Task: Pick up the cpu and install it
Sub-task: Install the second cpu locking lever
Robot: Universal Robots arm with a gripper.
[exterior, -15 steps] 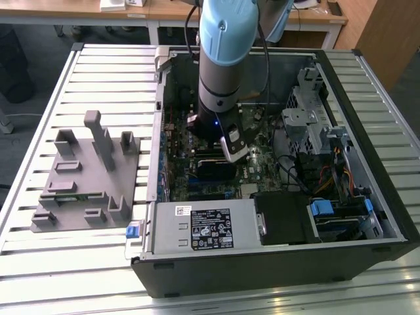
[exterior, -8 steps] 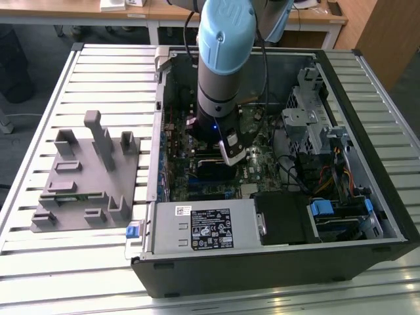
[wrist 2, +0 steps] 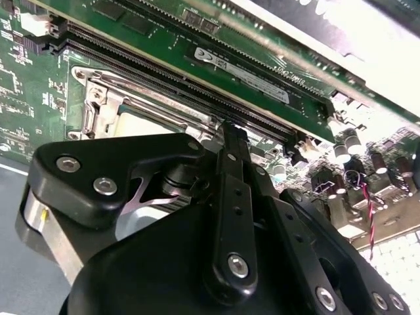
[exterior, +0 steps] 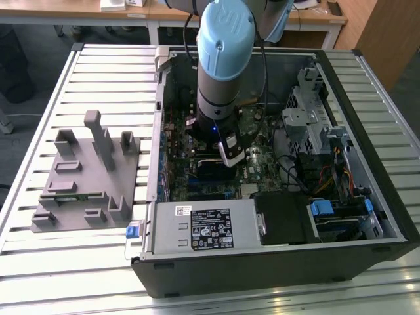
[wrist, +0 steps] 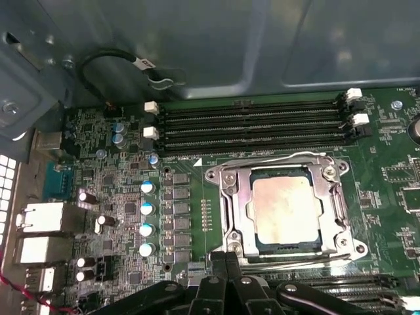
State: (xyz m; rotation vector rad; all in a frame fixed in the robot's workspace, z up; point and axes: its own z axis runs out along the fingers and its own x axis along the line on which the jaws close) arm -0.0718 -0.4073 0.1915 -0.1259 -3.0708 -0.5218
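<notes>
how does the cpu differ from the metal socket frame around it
The cpu is a flat, solid square with a pale, smudged silver top; the socket frame is an open, shiny steel rectangle with a cut-out middle. The cpu is smaller and lies inside the frame, which surrounds it on all sides. The frame has screws at its corners; the cpu's top shows none. Both are metallic and lie flat on the green motherboard.

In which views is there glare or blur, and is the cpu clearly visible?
First wrist view: even light, the cpu sharp in its socket frame, its metal top faintly mottled. Second wrist view: the gripper looms dark and close, and the far edge is washed out by bright glare. Exterior view: daylight, mild sheen on the slatted table.
</notes>
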